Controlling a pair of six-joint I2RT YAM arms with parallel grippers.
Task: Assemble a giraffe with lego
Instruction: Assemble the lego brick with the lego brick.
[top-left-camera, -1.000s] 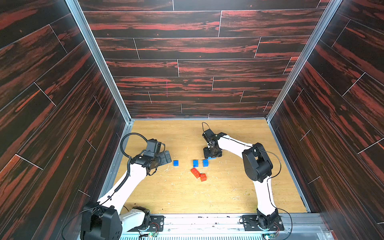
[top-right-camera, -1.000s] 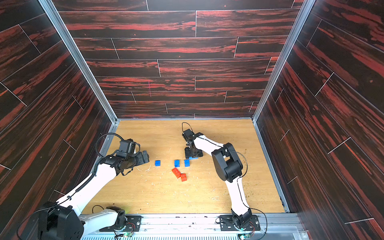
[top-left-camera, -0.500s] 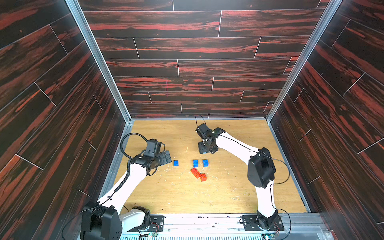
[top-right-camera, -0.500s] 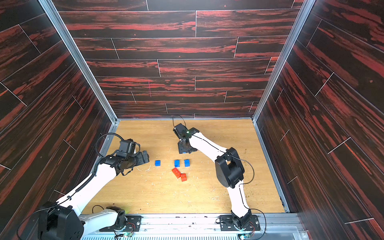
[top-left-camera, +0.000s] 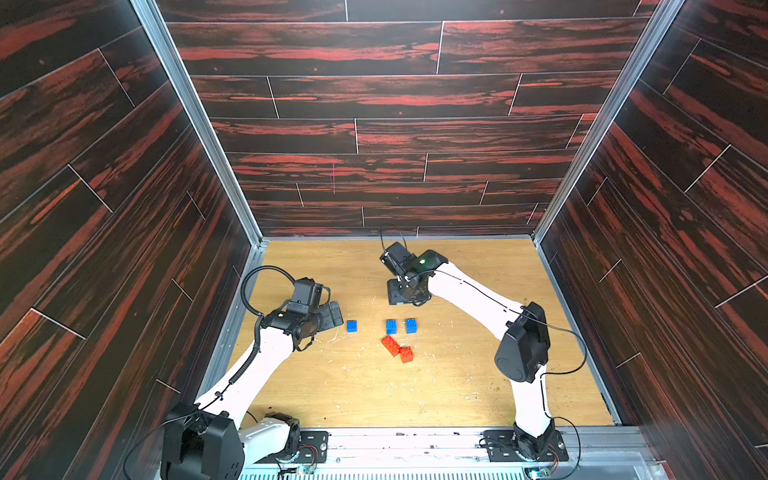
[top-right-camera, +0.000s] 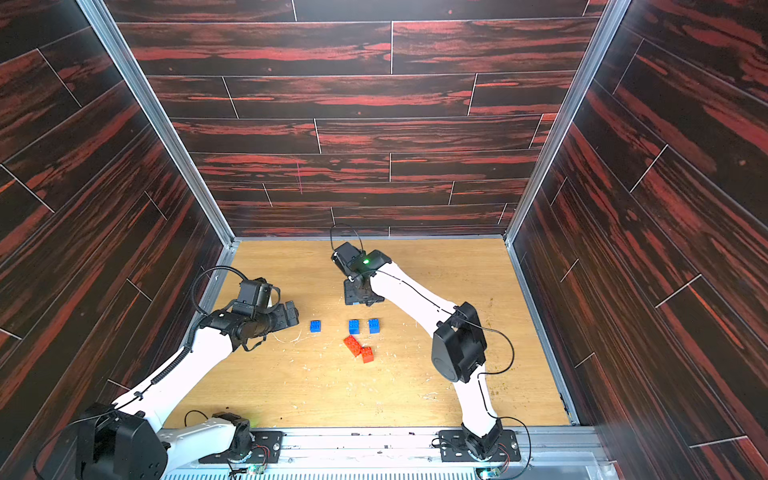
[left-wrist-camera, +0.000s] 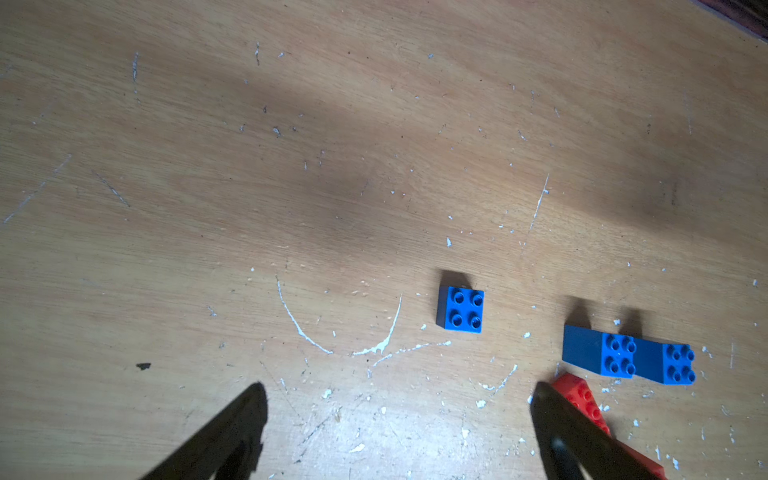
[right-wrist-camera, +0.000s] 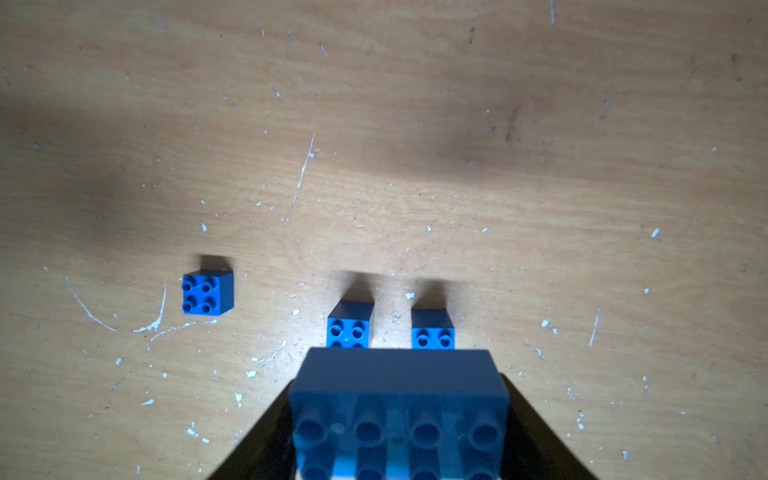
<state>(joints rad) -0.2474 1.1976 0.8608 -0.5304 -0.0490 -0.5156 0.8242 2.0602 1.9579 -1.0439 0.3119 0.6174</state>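
Note:
The giraffe is out of view; the lego lies as loose bricks. Three small dark blue bricks (top-left-camera: 352, 326) (top-left-camera: 391, 326) (top-left-camera: 411, 325) stand in a row mid-table. Just in front of them a longer red brick (top-left-camera: 390, 345) touches a small red brick (top-left-camera: 406, 354). My right gripper (top-left-camera: 401, 297) hangs behind the row, shut on the longer light blue brick (right-wrist-camera: 399, 411), studs facing the wrist camera. At the left my left gripper (top-left-camera: 332, 316) is open and empty, a short way left of the leftmost blue brick (left-wrist-camera: 460, 309).
The wooden table (top-left-camera: 457, 386) is scratched and flecked with white chips. Dark panelled walls (top-left-camera: 374, 137) close in the back and both sides. A metal rail (top-left-camera: 415, 440) with both arm bases runs along the front edge.
My right gripper has moved a little left and towards the back wall with the light blue brick in it, and its elbow has swung right. The left arm and the loose bricks have stayed put.

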